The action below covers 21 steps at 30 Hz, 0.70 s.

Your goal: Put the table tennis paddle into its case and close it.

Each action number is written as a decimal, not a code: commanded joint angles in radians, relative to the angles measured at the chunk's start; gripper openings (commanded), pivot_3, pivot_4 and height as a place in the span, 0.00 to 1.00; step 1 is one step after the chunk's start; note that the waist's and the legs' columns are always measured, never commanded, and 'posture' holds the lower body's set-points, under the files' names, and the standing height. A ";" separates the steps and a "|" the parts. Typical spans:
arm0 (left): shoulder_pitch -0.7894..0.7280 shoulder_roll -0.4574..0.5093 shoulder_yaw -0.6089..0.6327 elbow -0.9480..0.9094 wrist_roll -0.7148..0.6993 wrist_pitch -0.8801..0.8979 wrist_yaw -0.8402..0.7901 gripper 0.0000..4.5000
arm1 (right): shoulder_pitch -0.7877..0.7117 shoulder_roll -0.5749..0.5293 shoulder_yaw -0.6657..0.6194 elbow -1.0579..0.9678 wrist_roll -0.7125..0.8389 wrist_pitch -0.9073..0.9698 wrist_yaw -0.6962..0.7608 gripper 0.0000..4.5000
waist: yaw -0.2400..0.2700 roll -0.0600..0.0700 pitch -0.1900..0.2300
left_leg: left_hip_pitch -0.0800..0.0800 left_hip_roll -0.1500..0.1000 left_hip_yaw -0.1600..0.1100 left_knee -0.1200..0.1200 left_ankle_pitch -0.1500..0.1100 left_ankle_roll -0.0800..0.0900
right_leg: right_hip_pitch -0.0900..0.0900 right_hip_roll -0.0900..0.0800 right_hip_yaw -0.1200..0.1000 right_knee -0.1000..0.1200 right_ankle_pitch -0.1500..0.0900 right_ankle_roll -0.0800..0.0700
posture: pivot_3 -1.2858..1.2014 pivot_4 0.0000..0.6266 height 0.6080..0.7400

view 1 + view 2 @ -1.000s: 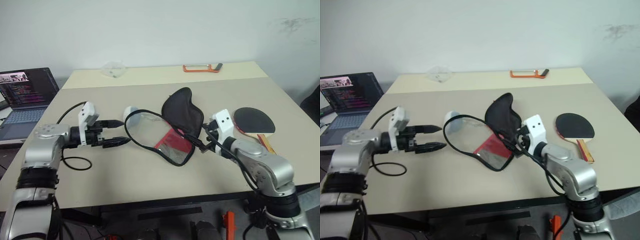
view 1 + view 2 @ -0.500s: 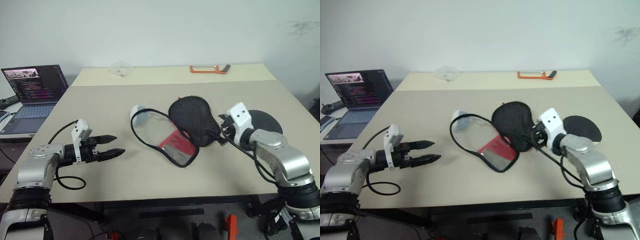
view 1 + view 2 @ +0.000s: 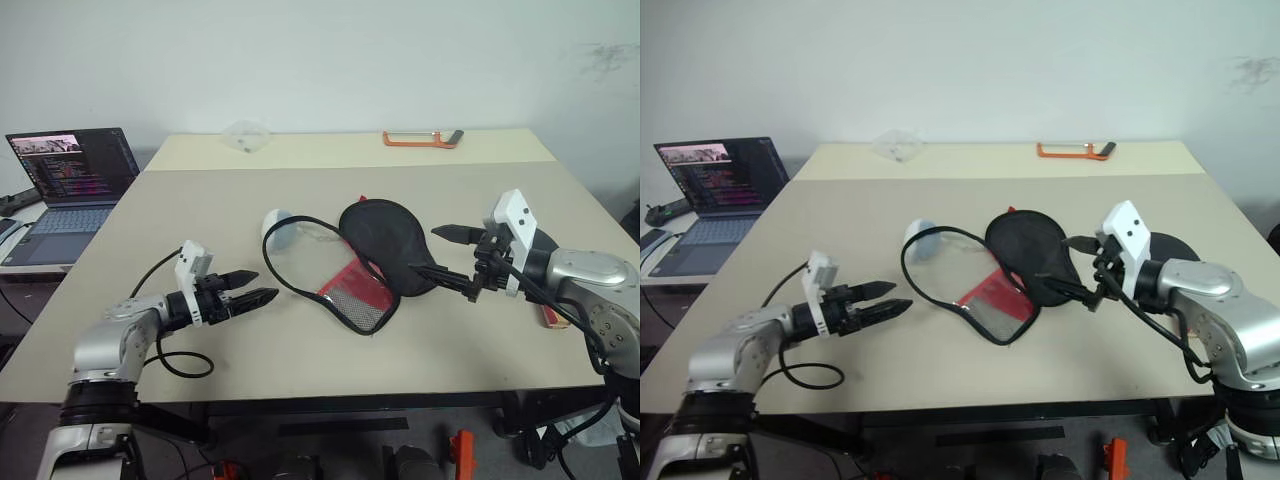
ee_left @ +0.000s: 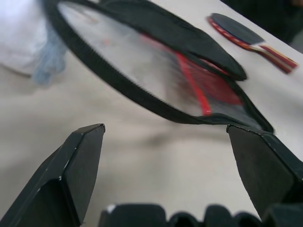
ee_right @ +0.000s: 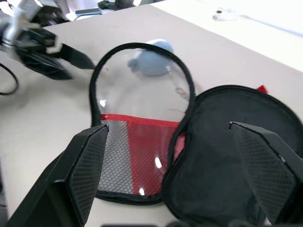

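Observation:
The case (image 3: 345,278) lies unzipped at the table's middle, its red mesh half spread flat and its black flap (image 3: 385,238) folded over to the right. The table tennis paddle (image 3: 1176,246) lies at the right behind my right arm; its black face and striped handle show in the left wrist view (image 4: 246,35). My left gripper (image 3: 266,284) hovers open just left of the case's zipper edge, nothing between its fingers. My right gripper (image 3: 423,249) is open too, raised beside the flap's right edge and pointing at it. The right wrist view looks down on the open case (image 5: 142,146).
A small white-and-blue rounded object (image 3: 280,226) sits under the case's far left rim. A laptop (image 3: 70,170) stands off the table's left side. An orange tool (image 3: 420,138) and a clear plastic piece (image 3: 245,135) lie at the far edge. A black cable (image 3: 180,360) loops by my left arm.
The black flap, standing up a second ago, has dropped flat. My right gripper has pulled back to the right and risen. My left gripper has sunk and come nearer the case. The camera shifted.

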State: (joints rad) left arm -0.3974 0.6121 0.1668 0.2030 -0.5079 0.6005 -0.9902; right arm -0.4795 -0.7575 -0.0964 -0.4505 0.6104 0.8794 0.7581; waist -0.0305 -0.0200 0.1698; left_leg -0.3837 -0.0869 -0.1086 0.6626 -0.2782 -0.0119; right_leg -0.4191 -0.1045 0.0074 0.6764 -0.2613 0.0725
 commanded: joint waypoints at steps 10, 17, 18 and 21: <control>-0.091 -0.104 -0.035 -0.087 -0.044 0.126 0.094 1.00 | -0.003 -0.058 0.057 -0.072 -0.058 -0.076 0.022 0.99 | 0.001 -0.004 0.003 | 0.000 0.000 0.000 0.000 0.000 -0.001 | 0.000 0.000 0.000 -0.001 0.000 0.000 | 0.52 0.24 1.00; -0.150 -0.059 -0.019 -0.115 -0.064 0.173 0.094 1.00 | 0.002 -0.055 0.042 -0.071 -0.059 -0.077 0.010 0.99 | 0.001 -0.006 0.004 | -0.001 0.000 0.000 0.000 0.000 -0.001 | 0.000 0.000 0.000 -0.001 0.000 0.000 | 0.52 0.24 1.00; -0.167 -0.051 -0.018 -0.094 -0.054 0.166 0.095 0.96 | 0.001 -0.054 0.042 -0.068 -0.060 -0.080 0.010 1.00 | 0.001 -0.006 0.004 | 0.000 0.000 0.000 0.000 0.000 -0.001 | 0.000 0.000 0.000 -0.001 0.000 0.000 | 0.52 0.24 1.00; -0.192 -0.036 -0.016 -0.053 -0.046 0.157 0.089 0.79 | -0.002 -0.052 0.046 -0.062 -0.061 -0.084 0.007 1.00 | 0.001 -0.006 0.004 | 0.000 0.000 0.000 0.000 0.000 -0.001 | 0.000 0.000 0.000 -0.001 0.000 0.000 | 0.52 0.24 1.00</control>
State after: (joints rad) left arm -0.5737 0.5638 0.1247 0.1471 -0.5497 0.7722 -0.8962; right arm -0.4772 -0.8046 -0.0198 -0.4926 0.5500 0.8173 0.7645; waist -0.0292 -0.0263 0.1735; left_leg -0.3842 -0.0871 -0.1082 0.6625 -0.2778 -0.0130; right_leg -0.4192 -0.1046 0.0075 0.6752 -0.2613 0.0725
